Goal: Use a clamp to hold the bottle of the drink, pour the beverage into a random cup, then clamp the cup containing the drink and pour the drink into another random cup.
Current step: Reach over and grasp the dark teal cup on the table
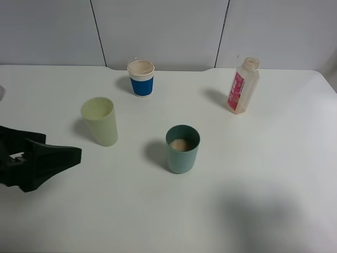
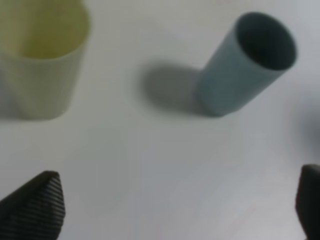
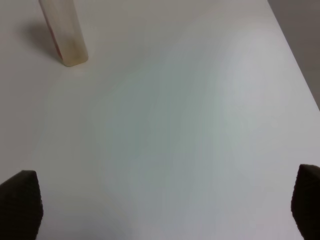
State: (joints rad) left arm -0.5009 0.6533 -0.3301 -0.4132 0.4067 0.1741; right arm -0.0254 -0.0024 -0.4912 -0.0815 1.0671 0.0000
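The step in hand looks like the second grasp. The left claw (image 2: 172, 207) hovers high at the left side of the tabletop (image 1: 263, 184), jaws spread wide and gripping nothing. It is aimed between the pale yellow-green tumbler (image 1: 100, 122), just beside it, and the teal tumbler (image 1: 182, 153) farther ahead. Both stand upright and apart. The beverage (image 1: 180, 144) lies in the teal one, so the claw should slide in level, straddle its wall at mid-height, close gently and lift without tilting. It should avoid brushing the pale tumbler, which is to receive the pour. The bottle (image 1: 243, 87) stands upright at the right rear. The right claw (image 3: 164, 202) hangs released over bare tabletop near it.
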